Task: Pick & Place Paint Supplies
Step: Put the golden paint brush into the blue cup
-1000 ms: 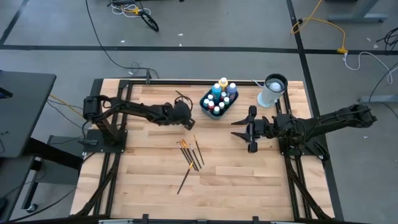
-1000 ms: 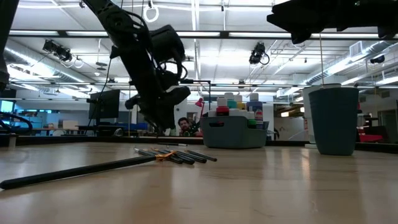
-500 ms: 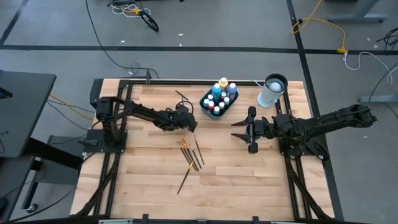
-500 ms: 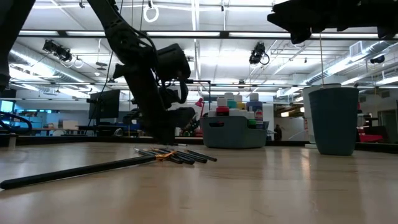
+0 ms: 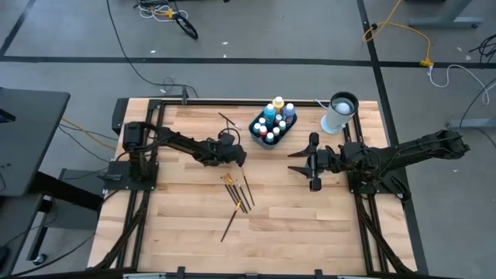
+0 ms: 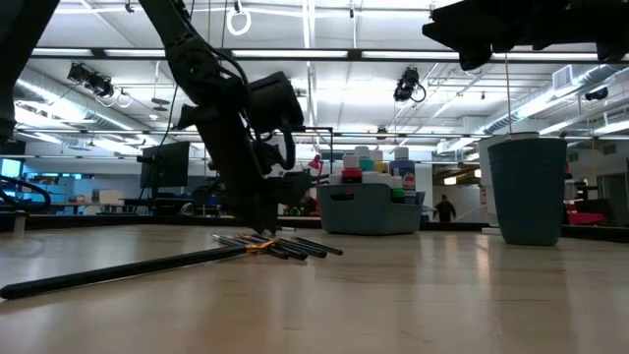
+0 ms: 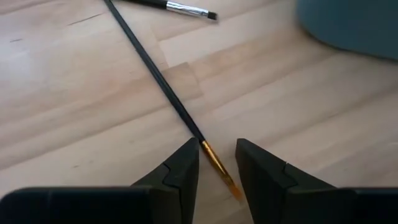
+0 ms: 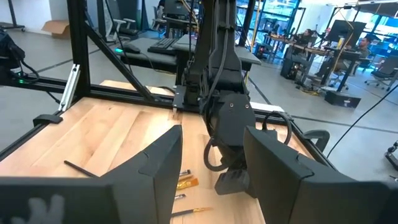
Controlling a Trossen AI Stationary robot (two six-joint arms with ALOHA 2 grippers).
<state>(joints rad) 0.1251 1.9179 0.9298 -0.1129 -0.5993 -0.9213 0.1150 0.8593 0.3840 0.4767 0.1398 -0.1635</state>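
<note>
Your left tool [image 7: 216, 167] has dropped low over the tabletop [image 5: 186, 209] since a second ago, its prongs slightly parted astride the orange tip of a thin brush [image 7: 163, 84], so a pinch looks close. The left wrist view shows this; from above the arm hides it. The right tool [image 5: 312, 162] waits, spread, near the bottle bin [image 5: 256, 127].

Both arms [image 5: 178, 141] were dark, jointed tubes — black cables looped along them; the fingers [image 7: 177, 180] were matte black wedges.
</note>
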